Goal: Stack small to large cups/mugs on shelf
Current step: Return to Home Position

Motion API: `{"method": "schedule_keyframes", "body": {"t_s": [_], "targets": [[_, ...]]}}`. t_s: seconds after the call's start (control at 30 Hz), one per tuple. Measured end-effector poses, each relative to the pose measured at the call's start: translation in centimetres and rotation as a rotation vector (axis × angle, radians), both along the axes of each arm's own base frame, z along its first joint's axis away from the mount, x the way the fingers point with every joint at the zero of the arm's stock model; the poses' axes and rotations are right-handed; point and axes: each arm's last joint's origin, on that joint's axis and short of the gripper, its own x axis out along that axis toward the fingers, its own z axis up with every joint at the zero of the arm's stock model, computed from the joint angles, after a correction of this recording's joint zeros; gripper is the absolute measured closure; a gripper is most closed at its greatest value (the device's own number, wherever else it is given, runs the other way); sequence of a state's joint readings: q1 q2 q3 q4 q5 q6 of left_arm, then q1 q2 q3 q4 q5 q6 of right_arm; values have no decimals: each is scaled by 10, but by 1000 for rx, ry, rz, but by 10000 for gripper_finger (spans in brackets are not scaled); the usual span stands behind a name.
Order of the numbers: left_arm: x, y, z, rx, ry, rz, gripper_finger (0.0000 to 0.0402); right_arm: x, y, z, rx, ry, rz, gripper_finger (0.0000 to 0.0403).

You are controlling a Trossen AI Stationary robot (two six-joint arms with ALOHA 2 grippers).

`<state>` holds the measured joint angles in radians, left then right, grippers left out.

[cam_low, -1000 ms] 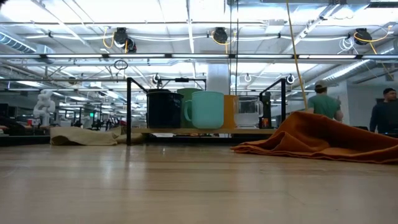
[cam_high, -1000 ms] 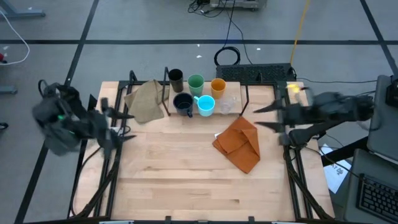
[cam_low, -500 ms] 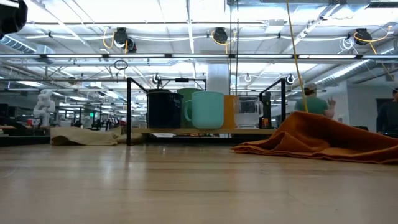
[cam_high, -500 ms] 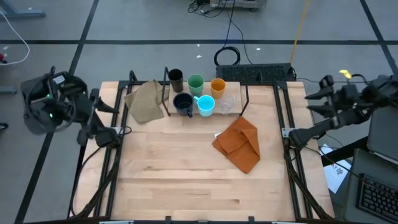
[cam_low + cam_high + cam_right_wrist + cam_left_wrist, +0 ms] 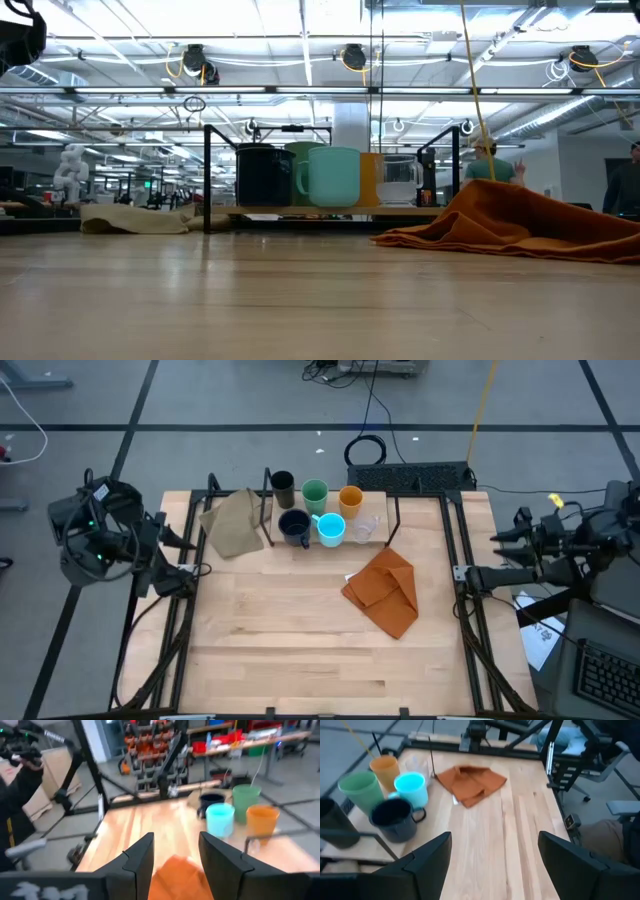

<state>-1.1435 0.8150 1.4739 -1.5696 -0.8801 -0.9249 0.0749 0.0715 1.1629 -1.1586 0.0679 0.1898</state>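
Six cups stand on the shelf (image 5: 378,510) at the table's far edge: dark brown cup (image 5: 282,485), green cup (image 5: 314,493) and orange cup (image 5: 350,498) behind, navy mug (image 5: 294,526), light blue mug (image 5: 331,529) and clear cup (image 5: 366,528) in front. My left gripper (image 5: 185,557) hangs open over the table's left edge. My right gripper (image 5: 495,555) is open beyond the right edge. The left wrist view shows the left gripper (image 5: 495,865) far from the light blue mug (image 5: 411,790). In the right wrist view the right gripper (image 5: 177,857) faces the light blue mug (image 5: 220,820).
An orange cloth (image 5: 385,590) lies crumpled right of the table's middle, in front of the shelf. A tan cloth (image 5: 232,523) lies at the shelf's left end, partly over its leg. People (image 5: 490,160) stand in the room beyond. The near half of the tabletop (image 5: 300,650) is bare wood.
My right gripper has drawn back from above the table's right part to beyond the right edge. My left arm has pulled back toward the left and come down; part of it now shows at the low view's top corner. The cups have not moved.
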Motion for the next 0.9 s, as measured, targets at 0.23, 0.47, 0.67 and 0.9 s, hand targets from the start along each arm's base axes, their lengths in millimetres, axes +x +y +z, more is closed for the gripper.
{"method": "schedule_keyframes", "body": {"t_s": [0.23,0.47,0.67,0.9], "targets": [[4,-10,-21,-5,45,48,103,-12,26,-14,-30,10,-102,255],[6,-11,-22,21,21,68,103,6,46,-13,-138,-31,-138,255],[7,-11,-21,36,-16,91,103,47,35,-20,-196,-145,-34,255],[8,-13,-19,10,-41,96,103,117,-1,-67,-150,-318,-20,255]]}}
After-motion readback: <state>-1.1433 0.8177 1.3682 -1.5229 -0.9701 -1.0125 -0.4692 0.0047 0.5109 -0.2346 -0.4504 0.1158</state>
